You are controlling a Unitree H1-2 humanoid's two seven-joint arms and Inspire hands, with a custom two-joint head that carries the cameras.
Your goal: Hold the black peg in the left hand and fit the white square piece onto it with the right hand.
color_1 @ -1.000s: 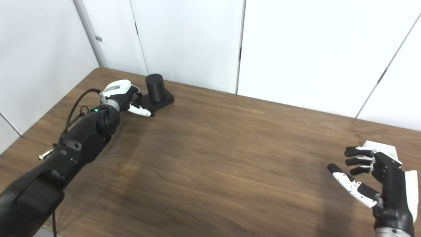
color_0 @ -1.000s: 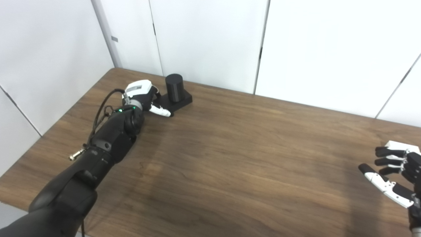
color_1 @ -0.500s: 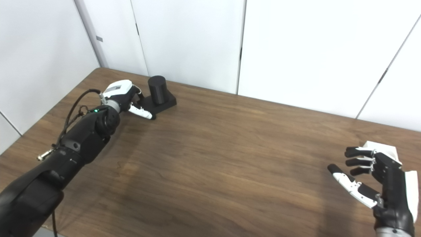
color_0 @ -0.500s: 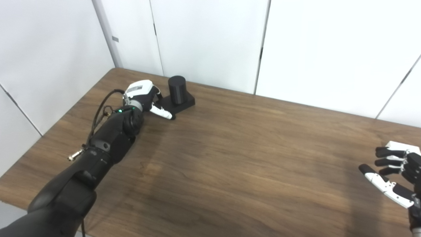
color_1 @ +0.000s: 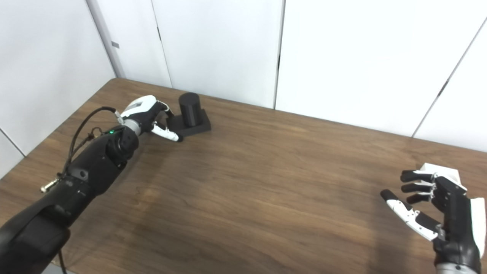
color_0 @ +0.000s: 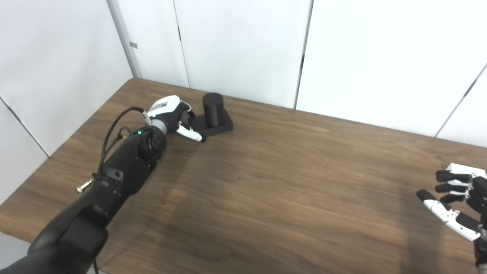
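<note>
Black peg (color_0: 214, 115) shifted right, upright

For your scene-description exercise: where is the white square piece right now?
The white square piece lies on the table's far right side, just behind the right hand's fingers, far from the black peg.

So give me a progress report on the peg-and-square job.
Nothing is assembled yet. In hand: the left hand grips the flat base of the black cylindrical peg, which sits on the brown wooden table. Left: the right hand is open, fingers spread, beside the white square piece, which is ungrasped; it must pick it up and fit it on.
</note>
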